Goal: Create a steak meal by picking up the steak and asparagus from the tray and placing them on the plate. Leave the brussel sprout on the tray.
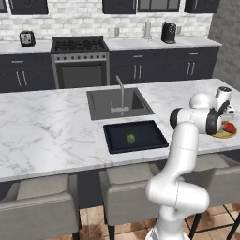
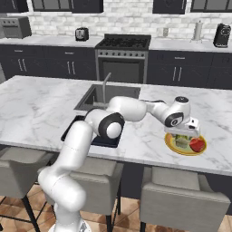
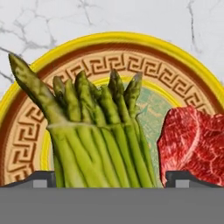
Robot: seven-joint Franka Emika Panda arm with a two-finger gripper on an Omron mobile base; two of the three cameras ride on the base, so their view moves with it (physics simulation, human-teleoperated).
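Item: my gripper (image 3: 109, 177), poised low over the plate (image 3: 144, 43), fingers (image 3: 41, 178) spread to either side of the asparagus (image 3: 94, 131) and not pressing it. Asparagus: on the plate, tips pointing away from me. Steak (image 3: 197, 140): on the plate, just beside the bundle. Brussel sprout (image 1: 131, 138): alone on the tray (image 1: 154, 140) by the sink (image 1: 101, 105).

I count one round yellow-rimmed plate (image 3: 26, 131), one bundle of green asparagus stalks (image 3: 94, 131), one red raw steak (image 3: 194, 142), one flat black tray (image 1: 135, 136), one small round green brussel sprout (image 1: 131, 138).
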